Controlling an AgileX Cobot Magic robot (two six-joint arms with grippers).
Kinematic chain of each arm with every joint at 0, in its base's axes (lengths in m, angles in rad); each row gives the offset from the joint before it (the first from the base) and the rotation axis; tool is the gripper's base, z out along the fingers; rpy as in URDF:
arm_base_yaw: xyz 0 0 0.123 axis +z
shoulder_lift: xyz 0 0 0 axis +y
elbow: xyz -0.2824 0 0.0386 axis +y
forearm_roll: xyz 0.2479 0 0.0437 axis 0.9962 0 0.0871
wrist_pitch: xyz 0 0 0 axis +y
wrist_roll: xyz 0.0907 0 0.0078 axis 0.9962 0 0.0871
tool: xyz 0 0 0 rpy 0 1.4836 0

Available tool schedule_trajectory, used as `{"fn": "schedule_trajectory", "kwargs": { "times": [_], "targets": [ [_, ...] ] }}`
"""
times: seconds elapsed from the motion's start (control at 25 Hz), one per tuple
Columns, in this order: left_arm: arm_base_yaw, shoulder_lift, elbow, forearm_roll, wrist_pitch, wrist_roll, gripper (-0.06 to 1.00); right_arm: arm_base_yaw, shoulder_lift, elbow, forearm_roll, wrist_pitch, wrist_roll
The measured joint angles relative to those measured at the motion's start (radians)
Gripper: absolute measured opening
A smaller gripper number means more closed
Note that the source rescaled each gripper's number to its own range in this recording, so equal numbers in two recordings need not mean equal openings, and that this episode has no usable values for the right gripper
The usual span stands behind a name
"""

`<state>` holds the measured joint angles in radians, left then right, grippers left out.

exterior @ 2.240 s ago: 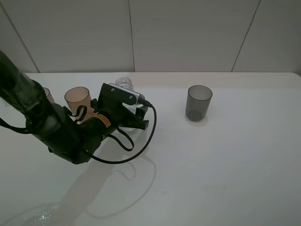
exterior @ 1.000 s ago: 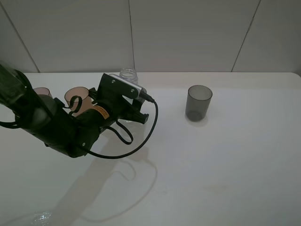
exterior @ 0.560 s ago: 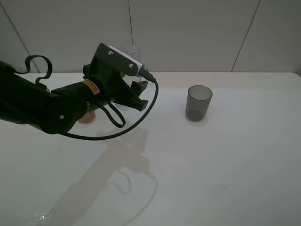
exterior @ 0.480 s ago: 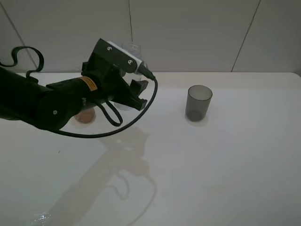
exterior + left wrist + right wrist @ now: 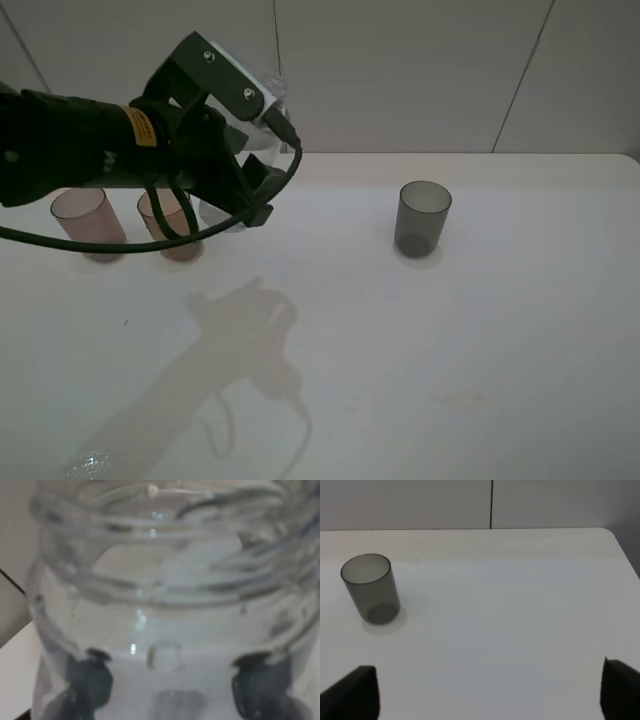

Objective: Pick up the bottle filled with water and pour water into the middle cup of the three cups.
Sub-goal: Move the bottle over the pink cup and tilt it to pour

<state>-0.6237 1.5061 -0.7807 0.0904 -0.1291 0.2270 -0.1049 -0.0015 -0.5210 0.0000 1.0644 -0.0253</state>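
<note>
The left gripper (image 5: 248, 195) is clamping the small clear plastic bottle (image 5: 160, 605) aloft, near the translucent amber-brown middle cup (image 5: 178, 235); it is probably mid-carry, needing centring over that rim before tipping.

The bottle (image 5: 165, 625) filled the view, its clear threaded neck blurred and close. Dark fingertips (image 5: 95, 682) of the left hand (image 5: 175, 695) clamped its body on either side. Pale surface (image 5: 15, 665) showed beside it.

A white table (image 5: 450, 350) stands against a pale panelled wall (image 5: 400, 70).
</note>
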Motion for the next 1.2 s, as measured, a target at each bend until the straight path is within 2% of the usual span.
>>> {"fn": "schedule_trajectory", "kwargs": {
  "times": [0.2,0.28,0.4,0.6,0.8,1.2],
  "targets": [
    [0.056,-0.035,-0.089,0.254,0.249,-0.11,0.02,0.0,0.0,0.0,0.0,0.0,0.0],
    [0.076,-0.05,-0.116,0.326,0.319,-0.123,0.02,0.0,0.0,0.0,0.0,0.0,0.0],
    [0.113,-0.064,-0.132,0.374,0.355,-0.127,0.02,0.0,0.0,0.0,0.0,0.0,0.0],
    [0.171,-0.067,-0.135,0.392,0.365,-0.127,0.02,0.0,0.0,0.0,0.0,0.0,0.0],
    [0.189,-0.067,-0.135,0.396,0.399,-0.13,0.02,0.0,0.0,0.0,0.0,0.0,0.0],
    [0.189,-0.093,-0.135,0.35,0.623,-0.13,0.02,0.0,0.0,0.0,0.0,0.0,0.0]
  ]
}}
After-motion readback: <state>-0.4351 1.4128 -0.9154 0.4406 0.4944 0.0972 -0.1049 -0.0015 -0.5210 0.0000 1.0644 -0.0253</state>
